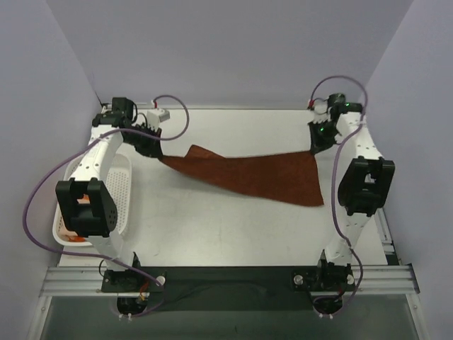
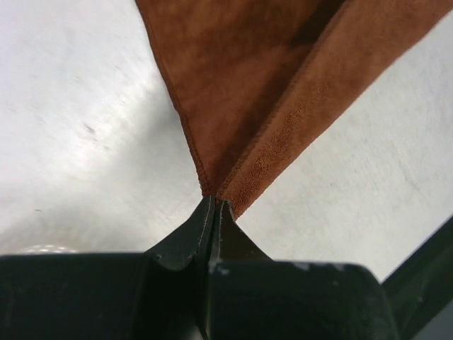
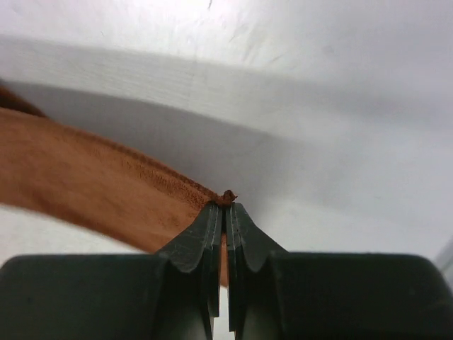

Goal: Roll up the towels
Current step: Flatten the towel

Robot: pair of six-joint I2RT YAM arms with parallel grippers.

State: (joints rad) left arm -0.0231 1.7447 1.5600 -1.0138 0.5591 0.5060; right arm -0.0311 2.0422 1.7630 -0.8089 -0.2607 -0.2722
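Left gripper [image 2: 214, 202]: clamped tight, a corner of the brown towel [image 2: 248, 92] pinched right at the fingertips, with two hemmed edges fanning away from the pinch.
Right gripper [image 3: 226, 205]: shut as well, with just a nub of the other far corner poking out above the tips. It's a thin bite!
Where the towel is: strung between the two grippers across the far half of the table [image 1: 233, 234]. The held edge is lifted and the body droops toward the arm bases. The near right corner looks to rest on the tabletop.
Long axis: left to right, gripper to gripper, so neither arm is nearer; each owns one end.
Next move, my read: lay it flat toward the near side, both arms moving evenly, before any rolling starts.
Risk: that small right-hand pinch could slip if the cloth is pulled taut.
Material: soft, nubby terry in rust brown, limp, with a stitched hem.
Off to the side: a white lattice basket [image 1: 120, 198] sits under the left arm, well clear of the towel.
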